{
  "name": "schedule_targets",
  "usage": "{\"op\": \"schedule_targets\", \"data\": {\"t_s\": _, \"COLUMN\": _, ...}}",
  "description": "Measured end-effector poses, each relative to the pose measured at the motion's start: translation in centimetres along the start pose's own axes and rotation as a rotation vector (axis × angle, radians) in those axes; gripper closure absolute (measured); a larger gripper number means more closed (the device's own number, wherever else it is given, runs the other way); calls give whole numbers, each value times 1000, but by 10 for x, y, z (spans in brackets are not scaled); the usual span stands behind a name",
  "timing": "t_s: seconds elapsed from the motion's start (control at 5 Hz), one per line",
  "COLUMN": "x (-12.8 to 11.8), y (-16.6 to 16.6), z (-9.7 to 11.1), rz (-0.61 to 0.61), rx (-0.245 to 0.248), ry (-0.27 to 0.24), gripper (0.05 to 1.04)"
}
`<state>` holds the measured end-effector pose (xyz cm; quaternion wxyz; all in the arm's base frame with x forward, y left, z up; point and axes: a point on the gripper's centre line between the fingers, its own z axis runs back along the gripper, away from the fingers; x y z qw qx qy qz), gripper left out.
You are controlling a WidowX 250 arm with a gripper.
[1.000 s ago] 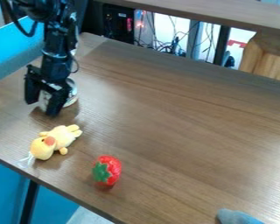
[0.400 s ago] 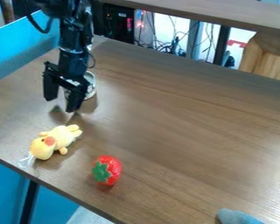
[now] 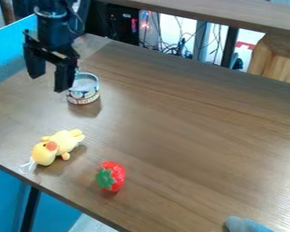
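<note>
Three small things stand or lie well in view on the brown table (image 3: 190, 136), read here as a clock face centred on the middle of the camera view. A short round tin (image 3: 83, 90) sits upright toward ten o'clock; a yellow plush toy (image 3: 64, 141) lies toward eight, its head toward the table's near-left edge and a pale loop of string (image 3: 27, 166) beside that head; a red strawberry (image 3: 114, 174) with a green leafy cap is at seven. At five o'clock, cut off by the bottom edge, is a grey-blue object (image 3: 245, 224) too partly seen to name.

The black arm (image 3: 52, 22) comes in from the top edge at eleven o'clock, and its gripper (image 3: 48, 83) hangs at ten, just to the nine o'clock side of the tin. The claw is wide, with a plain gap between its two fingers and nothing held there. The finger nearer the tin overlaps the tin's edge in this view, or comes very close to it; whether they touch cannot be told from this angle.

The step in hand looks like a free, empty-clawed one, with no grasp made. From such a pose, any use of the tin would call for sideways alignment first, so that both fingers straddle its rim rather than one pressing on it.
</note>
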<state>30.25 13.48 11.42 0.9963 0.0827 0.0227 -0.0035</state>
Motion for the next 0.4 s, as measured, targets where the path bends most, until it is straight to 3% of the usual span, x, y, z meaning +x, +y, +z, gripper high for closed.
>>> {"op": "schedule_targets", "data": {"t_s": 0.4, "x": -34, "y": -20, "z": 1, "rz": -62, "rx": -93, "ry": 28, "gripper": 83}}
